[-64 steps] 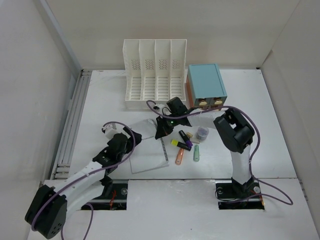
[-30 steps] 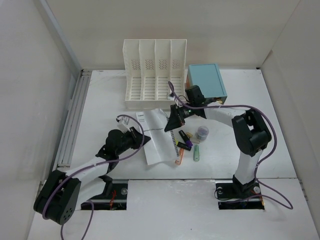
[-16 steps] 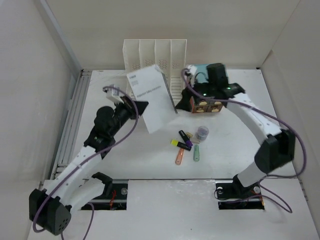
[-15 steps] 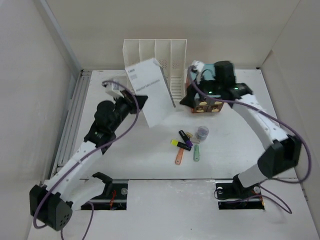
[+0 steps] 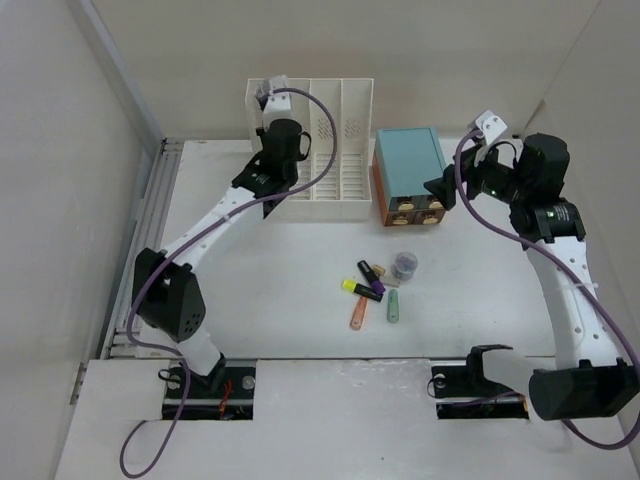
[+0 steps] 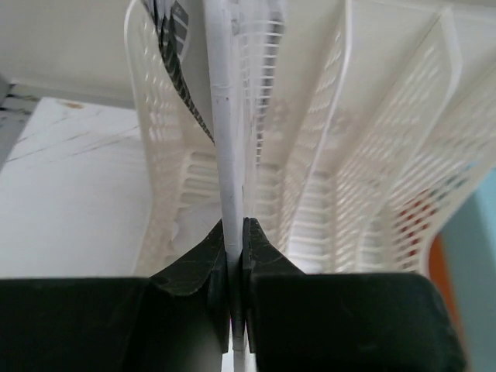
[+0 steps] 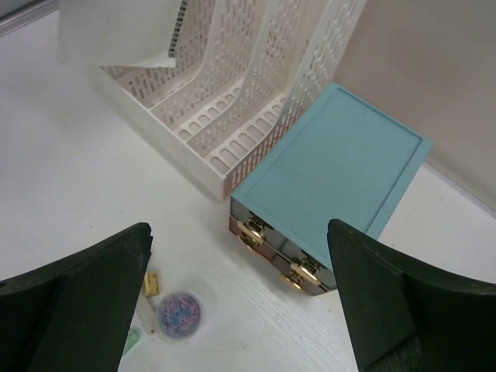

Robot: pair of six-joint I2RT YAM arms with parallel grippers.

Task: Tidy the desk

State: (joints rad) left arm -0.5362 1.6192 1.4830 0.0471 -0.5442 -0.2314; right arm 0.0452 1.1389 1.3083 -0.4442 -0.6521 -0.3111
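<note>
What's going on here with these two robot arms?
The left gripper is shut on a thin white paper document, holding it on edge above the dividers of the white slotted plastic file rack. The right gripper hangs open by the teal-topped drawer box, holding nothing. Several coloured highlighter pens lie loose on the white desk.

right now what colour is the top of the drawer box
Teal. The drawer box top shows best in the right wrist view.
</note>
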